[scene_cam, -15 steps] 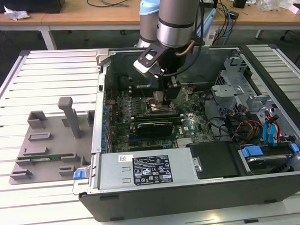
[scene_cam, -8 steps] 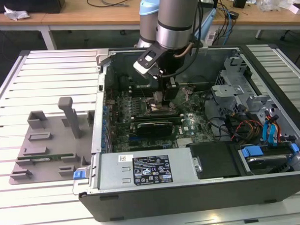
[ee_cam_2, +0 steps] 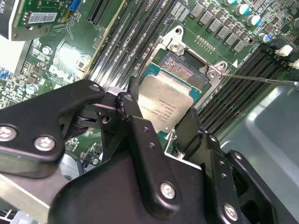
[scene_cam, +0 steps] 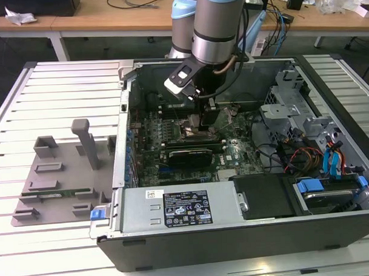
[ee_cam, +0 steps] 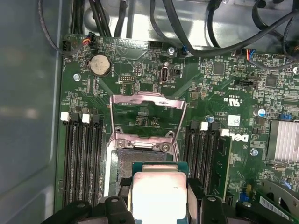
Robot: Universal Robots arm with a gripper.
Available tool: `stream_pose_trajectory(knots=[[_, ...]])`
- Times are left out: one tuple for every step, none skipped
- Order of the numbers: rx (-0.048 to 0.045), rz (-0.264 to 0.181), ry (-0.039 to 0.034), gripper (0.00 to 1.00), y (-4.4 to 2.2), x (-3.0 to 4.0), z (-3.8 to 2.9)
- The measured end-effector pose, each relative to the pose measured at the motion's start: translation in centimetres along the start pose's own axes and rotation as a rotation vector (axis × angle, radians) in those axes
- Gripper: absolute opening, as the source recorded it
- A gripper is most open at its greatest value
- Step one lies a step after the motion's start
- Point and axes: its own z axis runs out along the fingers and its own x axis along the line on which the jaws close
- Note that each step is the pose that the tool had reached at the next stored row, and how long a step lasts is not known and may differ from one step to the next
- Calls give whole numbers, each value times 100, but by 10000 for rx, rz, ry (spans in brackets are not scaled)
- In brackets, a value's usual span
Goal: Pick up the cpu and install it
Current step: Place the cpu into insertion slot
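While the grey fixture tray (scene_cam: 58, 179) is lying well to the exterior view's left of the socket (ee_cam: 122, 163), the gripper (ee_cam_2: 161, 113) is hanging directly over that socket; its fingers (ee_cam_2: 138, 121) are pinching two opposite edges of the cpu (ee_cam_2: 167, 103), about half open, likely so the chip is riding level. The cpu is hovering just over the socket, whose hinged bracket (ee_cam: 147, 109) is standing raised to clear its way; the drive cage (scene_cam: 292, 104) is sitting to the exterior view's right.
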Motion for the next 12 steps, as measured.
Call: stream_pose_trajectory(knots=[[0,0,0,55,1,0,11],[0,0,0,55,1,0,18],[-1,0,1,55,1,1,30],[0,-1,0,55,2,1,37],[0,-1,0,55,2,1,46],[0,0,0,55,2,1,56],[0,0,0,55,3,1,63],[0,0,0,55,3,2,76],[0,0,0,55,4,2,92],[0,1,0,55,4,3,101],[0,3,0,55,5,16,111],[-1,14,1,55,8,35,117]])
